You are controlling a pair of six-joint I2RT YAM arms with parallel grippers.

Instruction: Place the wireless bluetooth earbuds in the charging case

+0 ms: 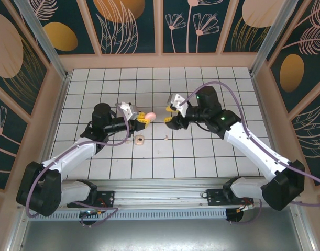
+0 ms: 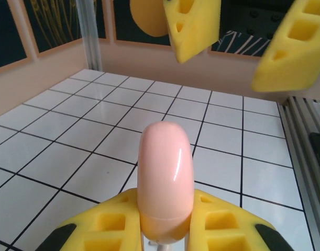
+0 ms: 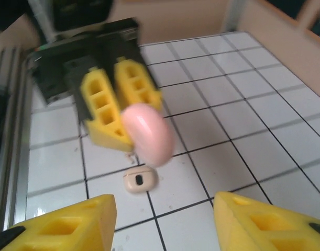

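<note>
Teal floral wall panels (image 1: 129,41) enclose the white-tiled desk (image 1: 201,163). The left tool (image 1: 142,117) is clenched on a glossy pink rounded case piece (image 2: 165,172), the right tool (image 3: 164,209) released; a cream dark-centred case piece (image 3: 140,179) lies on the tiles.

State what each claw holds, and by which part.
Left claw pinches the pink rounded piece by one end; right claw is open, holding nothing.

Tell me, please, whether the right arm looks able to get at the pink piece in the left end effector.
Probably yes: the right end effector stands open facing the pink piece, which juts free of the left end effector, with nothing between them.
</note>
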